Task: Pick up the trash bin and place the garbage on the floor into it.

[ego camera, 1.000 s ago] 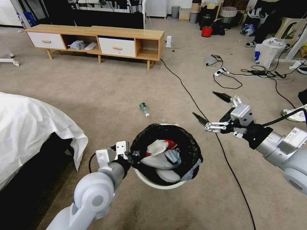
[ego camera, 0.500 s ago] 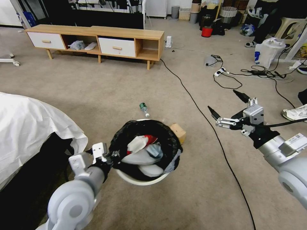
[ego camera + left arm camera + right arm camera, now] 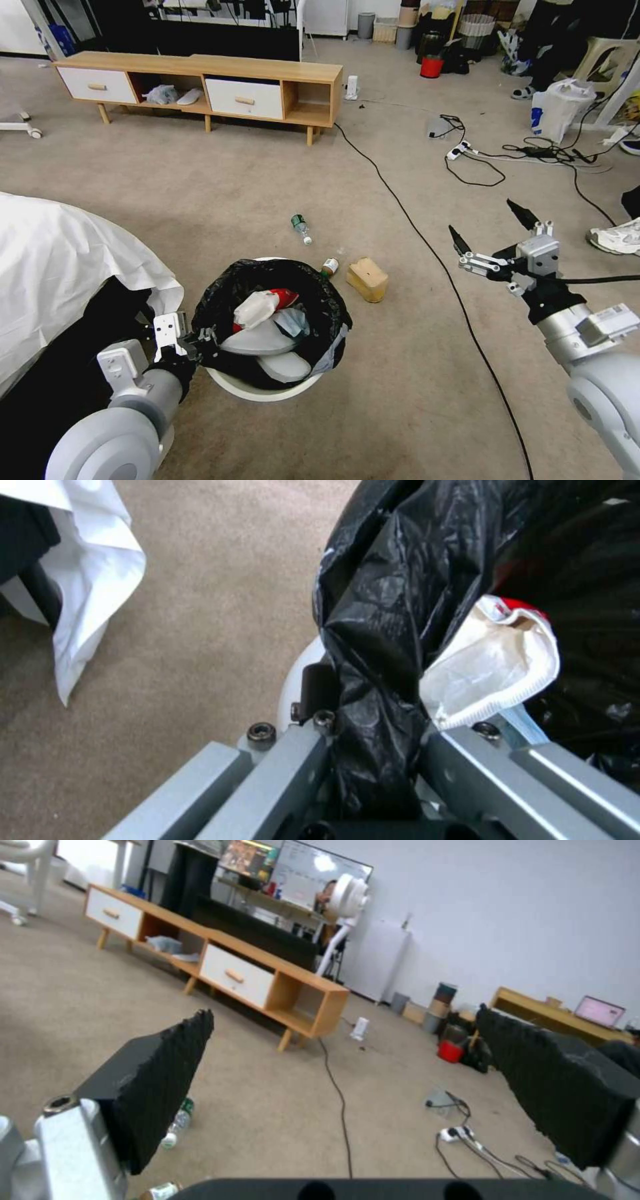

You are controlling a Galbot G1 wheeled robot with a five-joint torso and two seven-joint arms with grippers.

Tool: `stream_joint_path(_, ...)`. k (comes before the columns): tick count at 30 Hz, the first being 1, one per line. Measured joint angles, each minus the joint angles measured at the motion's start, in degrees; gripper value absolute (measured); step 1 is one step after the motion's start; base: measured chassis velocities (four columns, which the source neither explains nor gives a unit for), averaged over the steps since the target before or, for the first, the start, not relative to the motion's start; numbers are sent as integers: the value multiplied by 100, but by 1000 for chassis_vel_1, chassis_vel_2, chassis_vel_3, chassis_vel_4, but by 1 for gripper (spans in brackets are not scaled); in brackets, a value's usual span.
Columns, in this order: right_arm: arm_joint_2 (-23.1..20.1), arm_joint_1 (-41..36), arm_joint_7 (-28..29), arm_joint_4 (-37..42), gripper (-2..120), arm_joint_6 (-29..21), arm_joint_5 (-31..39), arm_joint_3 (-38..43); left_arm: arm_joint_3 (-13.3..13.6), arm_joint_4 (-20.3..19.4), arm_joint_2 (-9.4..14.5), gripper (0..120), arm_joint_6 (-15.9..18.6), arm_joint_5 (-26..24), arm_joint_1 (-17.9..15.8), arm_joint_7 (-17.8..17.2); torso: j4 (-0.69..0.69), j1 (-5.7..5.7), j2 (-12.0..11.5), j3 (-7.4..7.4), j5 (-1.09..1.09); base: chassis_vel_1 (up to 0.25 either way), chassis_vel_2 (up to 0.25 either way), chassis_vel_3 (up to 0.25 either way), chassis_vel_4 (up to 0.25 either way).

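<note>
I am in a lab mocked up as a home: carpet (image 3: 220, 193), TV cabinet (image 3: 200, 87), whiteboard (image 3: 320, 870), loose cables (image 3: 400, 200).

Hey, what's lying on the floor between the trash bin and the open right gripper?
In the head view, a tan box and a small bottle lie beside the trash bin; toward the right gripper runs a black cable over bare carpet.

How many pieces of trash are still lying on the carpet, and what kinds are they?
Bottles: 2, the green-labelled clear bottle and the small green-capped bottle right by the trash bin
Boxes: 1, the tan box
Total: 3 pieces still on the floor
</note>
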Motion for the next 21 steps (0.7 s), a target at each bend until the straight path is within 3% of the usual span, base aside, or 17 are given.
stream_joint_path(6, 267, -171, -121, 54, 100, 93, -351, 60, -23, -69, -99, 1, 1, 111, 74, 100, 0, 0, 0, 0, -1, 0, 0, 0, 0)
stream_joint_path(12, 723, -427, -287, 131, 100, 223, -789, 84, -282, -185, -196, 1, -7, 114, 187, 169, 1, 0, 0, 0, 0, 0, 0, 0, 0)
stream_joint_path(21, 934, -612, -360, 151, 100, 373, -963, 129, -303, -197, -346, 1, -32, 271, 284, 252, 1, 0, 0, 0, 0, 0, 0, 0, 0)
